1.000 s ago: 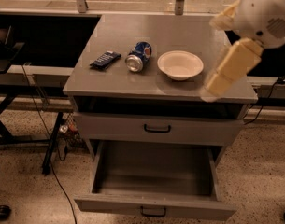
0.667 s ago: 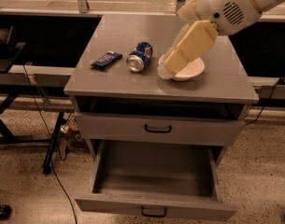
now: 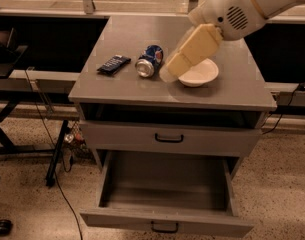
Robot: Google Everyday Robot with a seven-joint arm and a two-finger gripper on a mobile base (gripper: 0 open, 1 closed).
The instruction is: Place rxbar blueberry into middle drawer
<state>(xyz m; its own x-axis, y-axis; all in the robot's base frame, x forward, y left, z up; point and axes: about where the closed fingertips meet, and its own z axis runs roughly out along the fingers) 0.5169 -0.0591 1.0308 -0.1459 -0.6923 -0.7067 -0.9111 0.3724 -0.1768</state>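
Standing pulled out well below the gripper [image 3: 168, 72], nearest the cam, is the middle drawer [image 3: 164, 184]: grey tray w/ side walls, bare floor showing, black curved handle [image 3: 164, 227] on its front. Above that, also below the claw, a flat grey drawer front [image 3: 127, 134] sits flush w/ its own black handle [image 3: 169, 138], and a dark open slot runs just under the cabinet top [image 3: 232, 91].

Up top, the claw hangs high over the grey surface at the end of a cream arm that comes down from the upper right. Claw state: can't tell, open or closed. Nothing visibly held.

White bowl [image 3: 202, 74] is just beside the claw on the right as seen, partly behind the arm. Blue crushed soda can [image 3: 149, 61], on its side, lies just left of the claw and slightly farther back. The rxbar blueberry [image 3: 114, 64], dark flat wrapper, lies on the top farther left, beyond the can, near the left edge and apart from the claw.
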